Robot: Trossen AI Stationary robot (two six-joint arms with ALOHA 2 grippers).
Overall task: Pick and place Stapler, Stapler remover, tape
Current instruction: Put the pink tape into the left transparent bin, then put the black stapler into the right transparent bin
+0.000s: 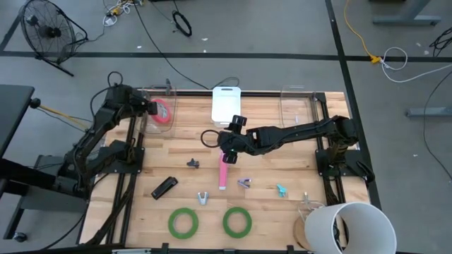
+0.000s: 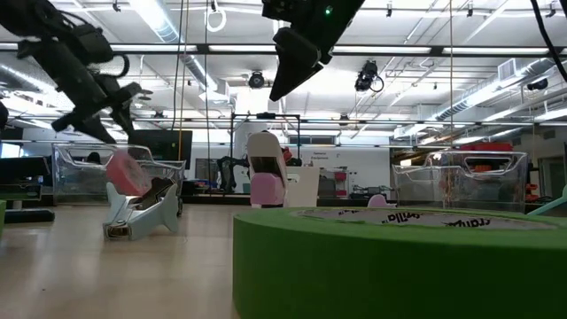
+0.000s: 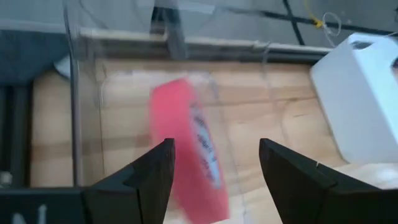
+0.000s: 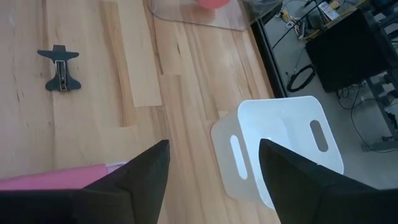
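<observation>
The red-pink tape roll (image 3: 189,149) stands tilted on its edge inside the clear box (image 1: 157,106) at the table's far left. My left gripper (image 3: 216,149) is open just above it, at the box (image 1: 147,107), and touches nothing. Two green tape rolls (image 1: 183,223) (image 1: 236,221) lie flat near the front edge. A pink stapler (image 1: 224,173) lies at the table's middle. My right gripper (image 1: 229,144) is open and empty above its far end; the stapler also shows in the right wrist view (image 4: 62,177). A black stapler (image 1: 164,187) lies front left.
Several small staple removers lie scattered: a dark one (image 1: 193,163), a silver one (image 1: 203,198), one (image 1: 244,183) and a teal one (image 1: 281,189). A white bin (image 1: 227,106) stands far centre, a second clear box (image 1: 296,106) far right, a white cylinder (image 1: 346,226) front right.
</observation>
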